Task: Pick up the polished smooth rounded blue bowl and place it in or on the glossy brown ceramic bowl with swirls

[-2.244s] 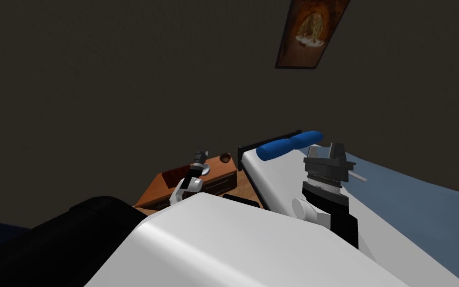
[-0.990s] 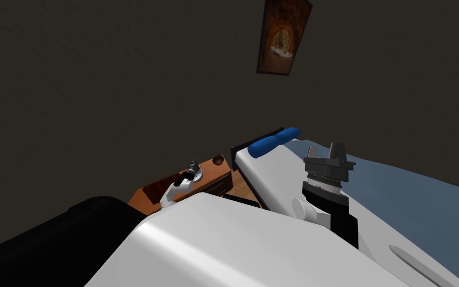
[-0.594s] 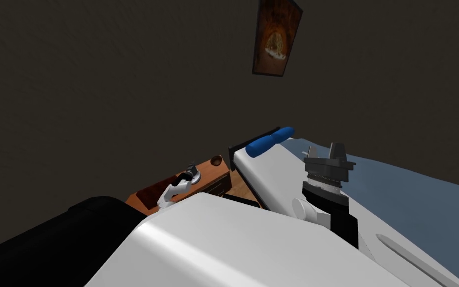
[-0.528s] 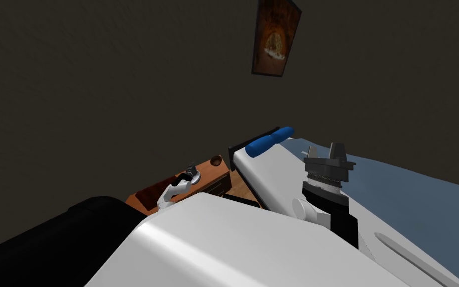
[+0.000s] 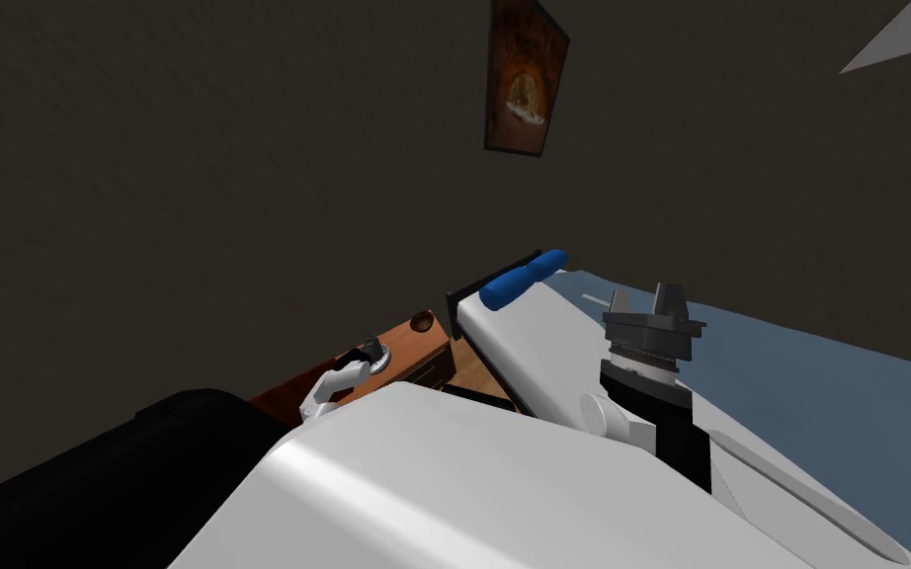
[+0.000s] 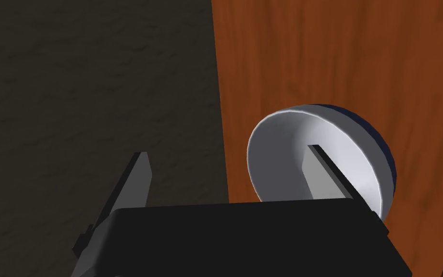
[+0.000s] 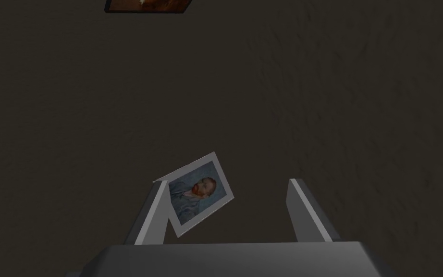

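Blue bowl [image 6: 278,154], pale grey inside w/ dark blue outside, sits on the brown wood surface [image 6: 336,57], close to its edge. L gripper [image 6: 227,150] is right at it: fingers [image 6: 324,170] spread wide. One is dipped inside the bowl. The other is out past the surface's edge over a dark grey-brown plane, well clear of the rim. Nothing gripped. In head view the L arm reaches low to that surface, which stands beside the bed [image 5: 542,341]. R gripper [image 7: 227,181] is held up over the bed's near side, fingers wide too, holding nothing. Further back on the same surface, at the corner nearest the bed's head end, is the brown bowl [image 5: 422,321], apart from the blue one. Beyond that, a blue pillow [image 5: 523,278] lies at the head of the bed.
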Tool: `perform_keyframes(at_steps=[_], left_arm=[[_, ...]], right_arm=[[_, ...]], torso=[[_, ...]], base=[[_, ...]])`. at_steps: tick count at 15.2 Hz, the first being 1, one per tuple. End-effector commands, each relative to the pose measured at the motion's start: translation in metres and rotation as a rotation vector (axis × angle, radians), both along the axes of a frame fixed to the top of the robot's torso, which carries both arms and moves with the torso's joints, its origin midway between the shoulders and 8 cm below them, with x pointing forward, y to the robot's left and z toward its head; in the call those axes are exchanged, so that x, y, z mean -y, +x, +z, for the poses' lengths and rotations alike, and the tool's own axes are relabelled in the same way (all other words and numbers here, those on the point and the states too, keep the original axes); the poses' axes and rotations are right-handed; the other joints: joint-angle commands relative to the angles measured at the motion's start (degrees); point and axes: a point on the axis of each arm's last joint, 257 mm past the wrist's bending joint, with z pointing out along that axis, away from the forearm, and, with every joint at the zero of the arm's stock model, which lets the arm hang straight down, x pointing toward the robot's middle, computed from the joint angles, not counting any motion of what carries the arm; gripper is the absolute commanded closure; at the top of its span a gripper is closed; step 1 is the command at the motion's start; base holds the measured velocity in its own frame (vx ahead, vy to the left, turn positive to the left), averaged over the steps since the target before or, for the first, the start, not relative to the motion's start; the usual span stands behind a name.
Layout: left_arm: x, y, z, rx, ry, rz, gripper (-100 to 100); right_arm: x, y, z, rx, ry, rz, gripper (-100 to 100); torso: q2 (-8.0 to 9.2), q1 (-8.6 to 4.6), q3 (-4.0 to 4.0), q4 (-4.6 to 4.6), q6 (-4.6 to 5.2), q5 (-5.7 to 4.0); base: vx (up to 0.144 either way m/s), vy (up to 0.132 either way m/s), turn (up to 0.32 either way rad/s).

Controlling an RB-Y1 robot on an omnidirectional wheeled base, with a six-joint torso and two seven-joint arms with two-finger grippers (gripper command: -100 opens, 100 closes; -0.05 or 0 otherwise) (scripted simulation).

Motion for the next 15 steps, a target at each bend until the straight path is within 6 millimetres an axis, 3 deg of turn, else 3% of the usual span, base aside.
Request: perform_keyframes(at_steps=[1,2,4,5,7,12,14,15], left_arm=[[-0.006,-0.017,-0.019,-0.059,-0.041,0.034,-100],[-0.014,-0.031,-0.029,-0.088,-0.069,0.070,-100],[-0.012,-0.035,-0.034,-0.110,-0.081,0.072,-100],[-0.019,-0.051,-0.045,-0.148,-0.115,0.108,-100],[-0.018,-0.053,-0.047,-0.159,-0.121,0.109,-100],[-0.029,-0.102,-0.076,-0.272,-0.229,0.213,-100],[-0.026,-0.106,-0.079,-0.288,-0.239,0.215,-100],[-0.028,-0.121,-0.086,-0.322,-0.274,0.247,-100]], right_arm=[[0.000,0.000,0.000,0.000,0.000,0.000,0],[0.000,0.000,0.000,0.000,0.000,0.000,0],[0.000,0.000,0.000,0.000,0.000,0.000,0],[0.000,0.000,0.000,0.000,0.000,0.000,0],[0.000,0.000,0.000,0.000,0.000,0.000,0],[0.000,0.000,0.000,0.000,0.000,0.000,0],[0.000,0.000,0.000,0.000,0.000,0.000,0],[0.000,0.000,0.000,0.000,0.000,0.000,0]], torso=[[0.00,0.00,0.00,0.00,0.00,0.00],[0.00,0.01,0.00,0.00,-0.02,0.00],[0.00,0.01,0.00,0.00,-0.03,0.00],[0.00,0.01,0.00,0.00,-0.04,0.01],[0.00,0.01,0.00,0.00,-0.03,0.01],[0.00,0.04,0.00,0.00,-0.03,0.01],[-0.02,0.06,-0.01,0.00,-0.02,0.02],[-0.01,0.06,-0.01,0.00,-0.04,0.02]], base=[[0.003,-0.005,-0.139],[0.005,-0.007,-0.169],[0.004,-0.002,-0.073],[0.004,-0.003,-0.090],[0.004,-0.001,-0.085],[0.006,0.004,-0.131],[0.007,0.011,-0.088],[0.006,0.010,-0.105]])
